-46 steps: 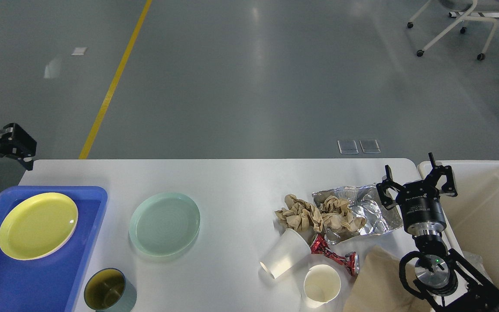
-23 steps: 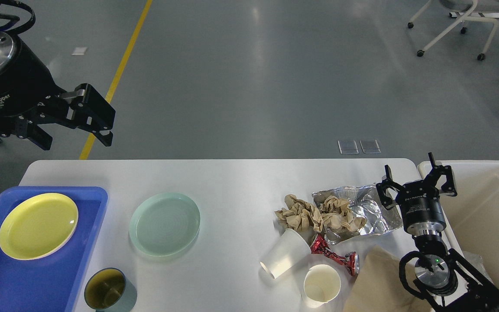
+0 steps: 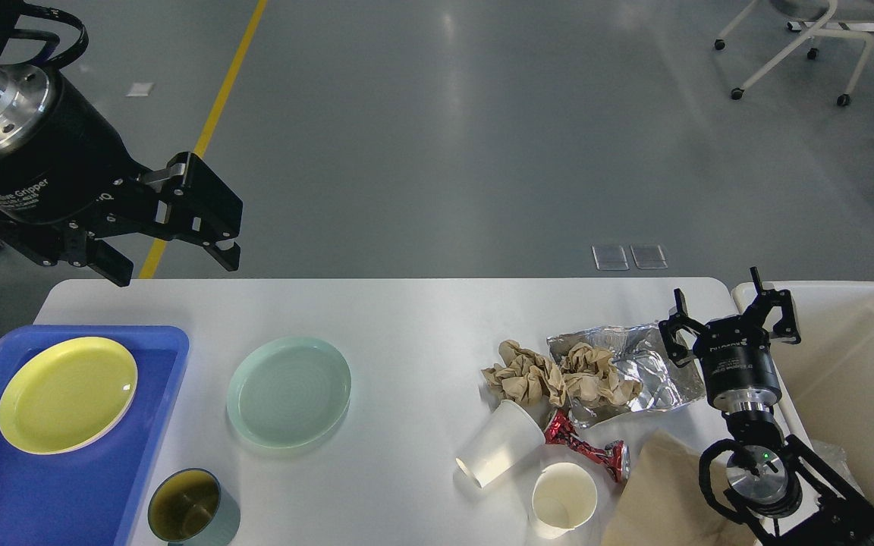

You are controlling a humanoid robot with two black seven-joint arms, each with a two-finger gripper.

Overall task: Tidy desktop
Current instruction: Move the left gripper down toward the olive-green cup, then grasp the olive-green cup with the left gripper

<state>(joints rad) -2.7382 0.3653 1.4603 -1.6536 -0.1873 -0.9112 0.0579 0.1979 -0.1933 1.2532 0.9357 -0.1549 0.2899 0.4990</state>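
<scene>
Head view: left gripper [image 3: 175,258] hovers open above the far-left corner of the desktop [image 3: 407,318] — right gripper [image 3: 733,318], fingers spread, empty, by the cream bin [image 3: 854,364] at right.

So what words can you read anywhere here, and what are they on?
"...ve Gripper": white letters on the black body of the left gripper; the start is cut off.
Small white print under it: too blurred to read.
White lettering on the right gripper: too small to read.
Red wrapper: no readable print.
</scene>
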